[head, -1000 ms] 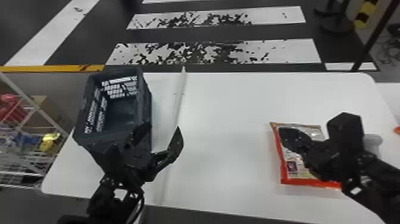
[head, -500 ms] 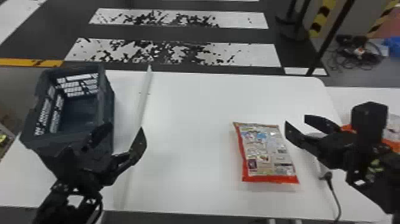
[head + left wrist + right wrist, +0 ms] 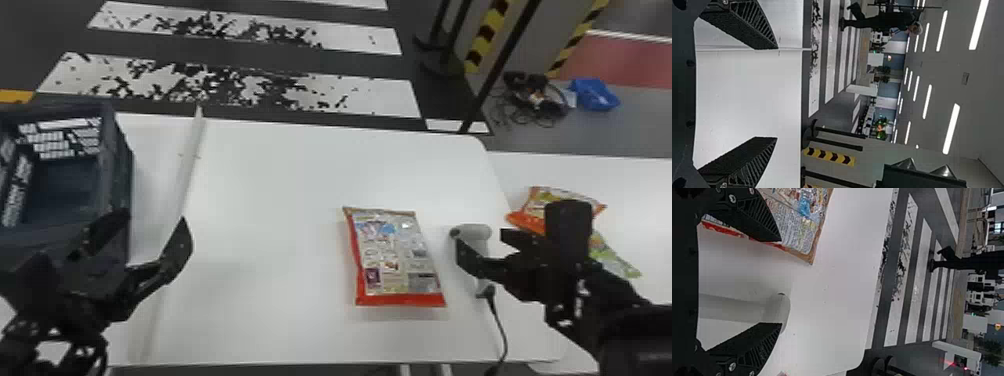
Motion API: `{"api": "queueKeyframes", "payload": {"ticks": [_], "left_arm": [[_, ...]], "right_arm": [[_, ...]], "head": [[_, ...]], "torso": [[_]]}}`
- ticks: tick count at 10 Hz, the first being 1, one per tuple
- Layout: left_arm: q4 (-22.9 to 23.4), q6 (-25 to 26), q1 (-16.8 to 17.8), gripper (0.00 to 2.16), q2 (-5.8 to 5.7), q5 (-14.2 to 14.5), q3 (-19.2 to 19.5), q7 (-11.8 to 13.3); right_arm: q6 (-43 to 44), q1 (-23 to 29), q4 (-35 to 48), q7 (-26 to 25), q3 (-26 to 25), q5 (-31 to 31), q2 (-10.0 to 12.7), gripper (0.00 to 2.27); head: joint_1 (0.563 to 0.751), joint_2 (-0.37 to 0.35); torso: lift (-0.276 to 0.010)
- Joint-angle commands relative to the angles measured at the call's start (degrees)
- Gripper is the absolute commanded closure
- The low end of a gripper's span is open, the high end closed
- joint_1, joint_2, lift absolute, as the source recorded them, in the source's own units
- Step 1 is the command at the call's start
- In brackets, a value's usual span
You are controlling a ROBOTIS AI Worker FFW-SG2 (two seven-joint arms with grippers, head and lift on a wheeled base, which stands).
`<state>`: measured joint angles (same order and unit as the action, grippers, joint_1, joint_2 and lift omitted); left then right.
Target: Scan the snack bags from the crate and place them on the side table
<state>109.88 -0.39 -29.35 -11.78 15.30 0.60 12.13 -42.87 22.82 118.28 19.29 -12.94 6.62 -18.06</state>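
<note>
Since the earlier head views, the right claw [image 3: 480, 239] has moved from over the red-edged snack bag [image 3: 395, 255] to the handheld scanner [image 3: 477, 232], and the crate [image 3: 117, 170] has slid toward the frame's left edge as the view turned. The bag lies flat on the white surface [image 3: 280, 200], right of centre. Both claws stand with fingers apart; the left claw [image 3: 155, 217] is by the crate, lower left. The scanner shows between the right claw's fingers, though contact is hard to judge. Its black cord [image 3: 504, 332] runs down at lower right. Farther right, that arm partly hides an orange snack bag [image 3: 525, 220] and a green one [image 3: 607, 257] on the side surface [image 3: 625, 200].
</note>
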Motion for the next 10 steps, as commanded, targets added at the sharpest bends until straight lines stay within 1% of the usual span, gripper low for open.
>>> {"api": "queueKeyframes", "payload": {"ticks": [1, 6, 7, 8, 9, 10], "left_arm": [[0.0, 0.0, 0.0, 0.04, 0.00, 0.0, -0.2, 0.0], [-0.1, 0.0, 0.0, 0.04, -0.09, 0.1, -0.1, 0.0], [-0.1, 0.0, 0.0, 0.04, -0.09, 0.1, -0.1, 0.0], [-0.1, 0.0, 0.0, 0.04, -0.09, 0.1, -0.1, 0.0], [-0.1, 0.0, 0.0, 0.04, -0.18, 0.2, 0.0, 0.0], [-0.1, -0.2, 0.0, 0.04, -0.18, 0.2, 0.0, 0.0]], "right_arm": [[-0.9, -1.2, -3.1, 0.9, 0.2, -0.6, -0.4, 0.13], [-2.4, -6.9, -12.7, 1.4, 3.9, -3.8, -1.7, 0.16], [-2.4, -8.1, -14.4, 1.9, 4.6, -4.7, -1.9, 0.36], [-2.4, -8.9, -15.5, 2.0, 4.8, -4.9, -2.0, 0.67], [-3.0, -9.6, -16.3, 1.9, 4.9, -5.2, -2.1, 1.55], [-3.1, -9.8, -16.7, 1.3, 5.2, -5.2, -1.9, 2.25]], "head": [[0.695, -0.166], [0.695, -0.191], [0.695, -0.193], [0.695, -0.194], [0.695, -0.195], [0.695, -0.198]], "torso": [[-0.081], [-0.081], [-0.081], [-0.081], [-0.081], [-0.081]]}}
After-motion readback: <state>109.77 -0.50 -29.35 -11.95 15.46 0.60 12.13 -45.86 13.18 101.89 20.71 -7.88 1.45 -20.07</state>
